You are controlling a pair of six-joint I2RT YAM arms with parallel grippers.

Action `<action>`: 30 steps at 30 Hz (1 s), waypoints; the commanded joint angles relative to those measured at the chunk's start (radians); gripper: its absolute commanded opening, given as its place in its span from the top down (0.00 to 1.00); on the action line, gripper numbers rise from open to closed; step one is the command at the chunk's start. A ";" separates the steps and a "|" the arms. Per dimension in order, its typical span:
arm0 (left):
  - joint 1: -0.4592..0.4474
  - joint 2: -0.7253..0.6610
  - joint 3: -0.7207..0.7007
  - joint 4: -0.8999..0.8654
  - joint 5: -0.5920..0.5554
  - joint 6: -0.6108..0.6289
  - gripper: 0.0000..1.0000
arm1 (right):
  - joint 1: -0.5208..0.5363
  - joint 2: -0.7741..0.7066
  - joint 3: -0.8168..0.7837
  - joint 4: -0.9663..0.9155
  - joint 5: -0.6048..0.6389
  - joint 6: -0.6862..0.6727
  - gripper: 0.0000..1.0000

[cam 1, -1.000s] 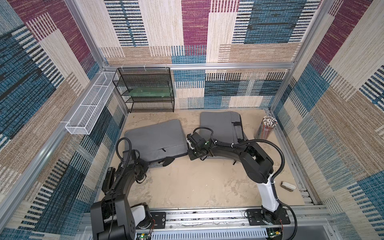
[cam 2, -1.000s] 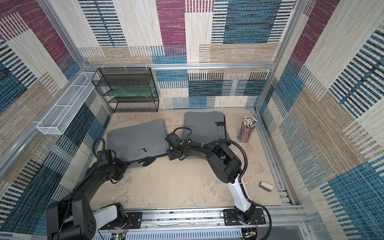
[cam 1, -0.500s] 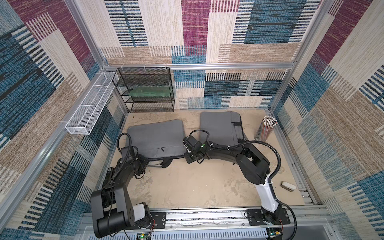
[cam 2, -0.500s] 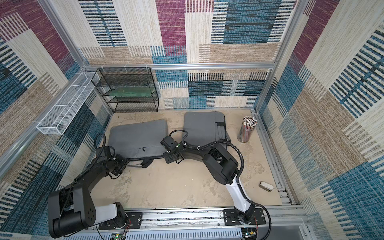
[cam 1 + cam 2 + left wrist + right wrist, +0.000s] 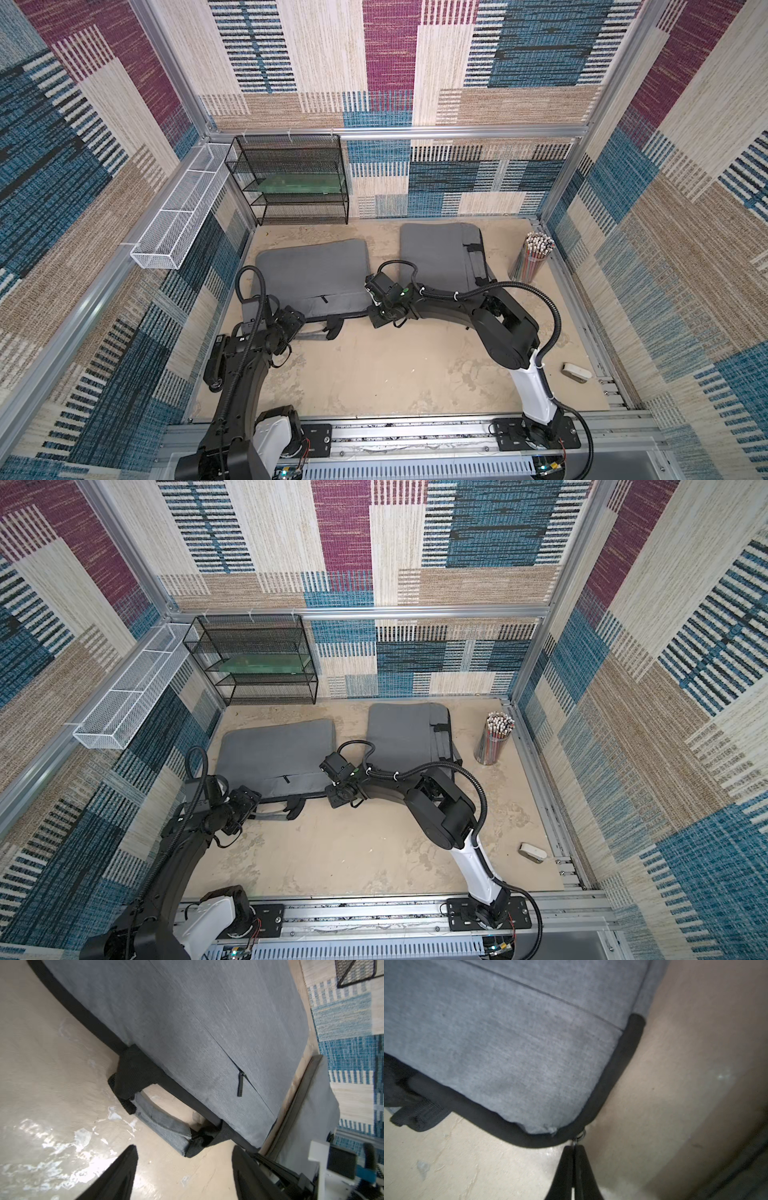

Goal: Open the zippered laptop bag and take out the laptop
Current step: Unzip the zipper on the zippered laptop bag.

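Observation:
The grey zippered laptop bag [image 5: 311, 270] [image 5: 274, 750] lies flat at the left of the table, black trim along its near edge. My left gripper [image 5: 296, 324] [image 5: 184, 1147] stands open just short of the bag's grey carry handle [image 5: 160, 1120] [image 5: 322, 332], with bare table between its fingers. My right gripper [image 5: 376, 318] [image 5: 572, 1147] is at the bag's near right corner, shut on the metal zipper pull [image 5: 579, 1136]. A second small zipper pull [image 5: 241, 1084] lies on the front pocket. The laptop is hidden.
A second grey bag [image 5: 440, 253] lies at the back right, partly under the right arm. A cup of pencils [image 5: 534, 257] stands by the right wall. A black mesh shelf [image 5: 295, 183] and a white wire basket [image 5: 183, 212] are at the back left. A small white block [image 5: 577, 371] lies near right.
My left gripper has gone from shut to open beside the handle. My right gripper has shifted slightly left along the bag's near corner, still shut.

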 commanded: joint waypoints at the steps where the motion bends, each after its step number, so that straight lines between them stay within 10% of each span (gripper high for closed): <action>1: -0.079 0.038 0.041 -0.016 -0.045 0.075 0.28 | 0.004 0.000 0.009 0.003 -0.021 0.009 1.00; 18: -0.410 0.450 0.191 0.041 -0.245 0.128 0.27 | 0.017 -0.020 0.006 -0.006 -0.028 0.026 1.00; 30: -0.421 0.496 0.140 0.062 -0.323 0.026 0.78 | 0.009 -0.031 -0.001 -0.021 -0.021 0.024 1.00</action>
